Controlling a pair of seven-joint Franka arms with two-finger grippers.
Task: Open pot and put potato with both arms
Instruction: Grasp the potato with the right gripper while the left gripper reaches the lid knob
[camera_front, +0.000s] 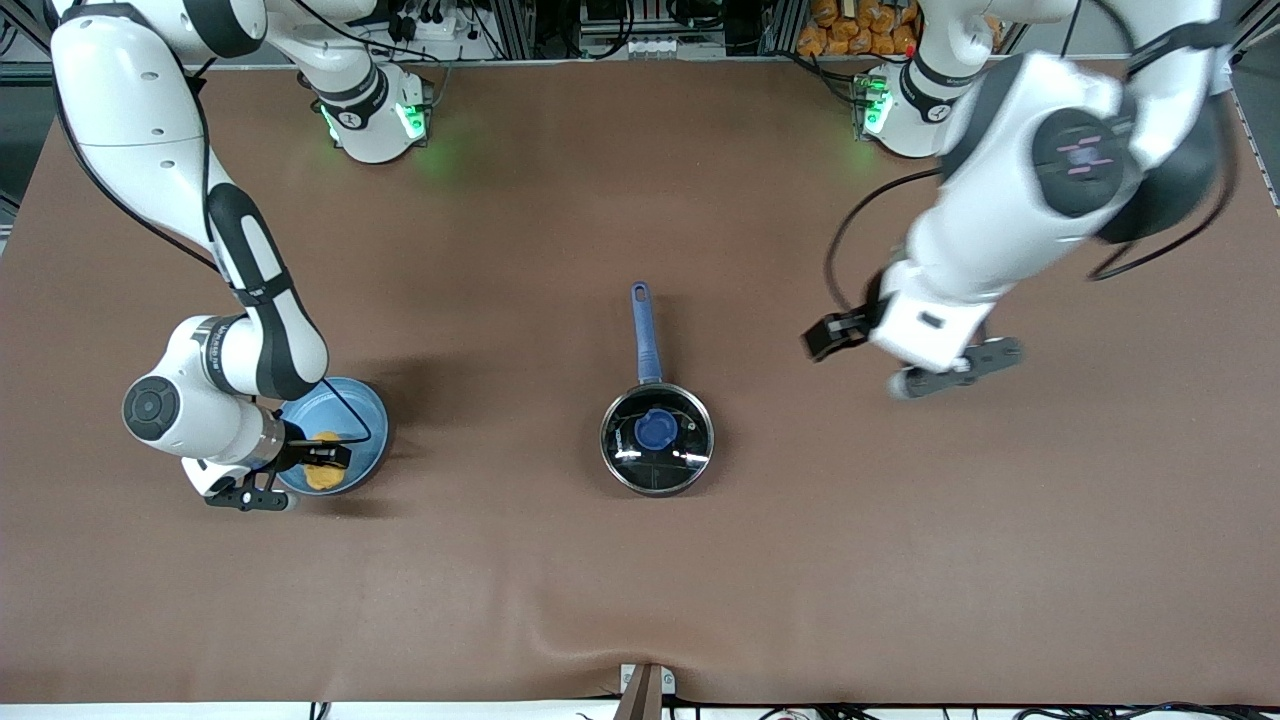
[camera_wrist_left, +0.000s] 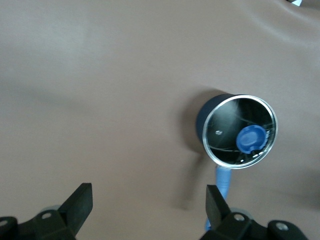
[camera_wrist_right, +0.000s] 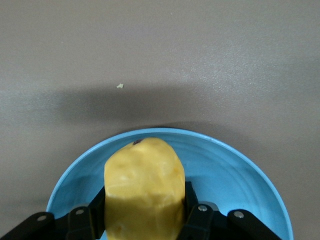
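Note:
The pot stands mid-table, black with its blue handle pointing toward the robots' bases. Its glass lid with the blue knob is on. The pot also shows in the left wrist view. The yellow potato lies over the light-blue plate toward the right arm's end. My right gripper is shut on the potato, a finger on each side. My left gripper is open and empty, in the air over bare table beside the pot, toward the left arm's end.
The table is covered by a brown cloth with a fold near the front edge. The blue plate lies under the right gripper. A small pale crumb lies on the cloth by the plate.

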